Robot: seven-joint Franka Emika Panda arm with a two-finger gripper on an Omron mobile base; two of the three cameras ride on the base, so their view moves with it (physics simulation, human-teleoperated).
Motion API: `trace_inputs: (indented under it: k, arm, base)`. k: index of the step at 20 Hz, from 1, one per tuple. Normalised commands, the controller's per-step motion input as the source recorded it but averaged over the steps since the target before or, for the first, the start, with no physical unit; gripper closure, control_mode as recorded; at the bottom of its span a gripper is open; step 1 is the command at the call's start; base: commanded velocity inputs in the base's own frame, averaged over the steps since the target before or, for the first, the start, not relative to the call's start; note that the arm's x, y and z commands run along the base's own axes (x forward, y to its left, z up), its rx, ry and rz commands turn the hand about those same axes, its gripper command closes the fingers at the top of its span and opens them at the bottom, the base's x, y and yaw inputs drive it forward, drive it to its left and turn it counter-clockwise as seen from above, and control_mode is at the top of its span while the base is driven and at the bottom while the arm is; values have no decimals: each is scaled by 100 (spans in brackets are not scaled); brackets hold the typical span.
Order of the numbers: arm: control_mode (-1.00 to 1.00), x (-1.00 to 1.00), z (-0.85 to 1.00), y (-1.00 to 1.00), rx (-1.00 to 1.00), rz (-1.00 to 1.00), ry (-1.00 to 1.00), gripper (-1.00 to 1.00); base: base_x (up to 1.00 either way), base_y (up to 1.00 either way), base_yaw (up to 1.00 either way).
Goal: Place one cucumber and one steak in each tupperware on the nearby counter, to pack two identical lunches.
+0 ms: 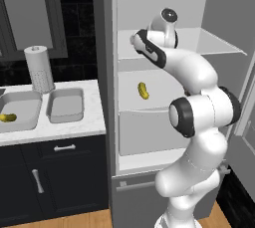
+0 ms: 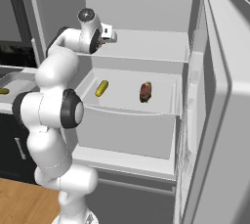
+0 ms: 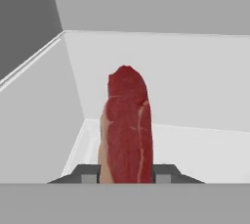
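Clamped on a slim red-pink steak (image 3: 127, 130), marbled, with a pale fat edge, standing on end between the dark fingers (image 3: 165, 173) inside the smooth grey fridge (image 2: 146, 3); seen from the right base: glossy yellow-green cucumber (image 2: 101, 88) on the middle shelf, darker brown-red steak chunk (image 2: 145, 91) at its 3 o'clock; seen from the left base: two shallow grey round-cornered tupperware trays (image 1: 64, 105) on the marble-look counter (image 1: 60, 130), another cucumber (image 1: 7, 117) in the left one, perforated paper-towel holder (image 1: 39, 67) at 12 o'clock.
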Motion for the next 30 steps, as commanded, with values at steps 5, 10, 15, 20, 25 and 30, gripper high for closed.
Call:
trace_inputs:
  k: [5,10,15,20,25,30]
  arm:
    - [-100,-77,5,0,-2,0,-10,100]
    - [-100,-97,7,0,0,2,0,100]
    - [-100,-91,39,0,0,3,1,100]
    - [-100,-80,85,0,1,1,2,100]
    - [-100,-100,31,0,-1,0,1,100]
    - [-100,-100,0,-2,-8,2,4,100]
  base:
    - [0,0,0]
    - [0,0,0]
    - [0,0,0]
    - [0,0,0]
    - [0,0,0]
    - [0,0,0]
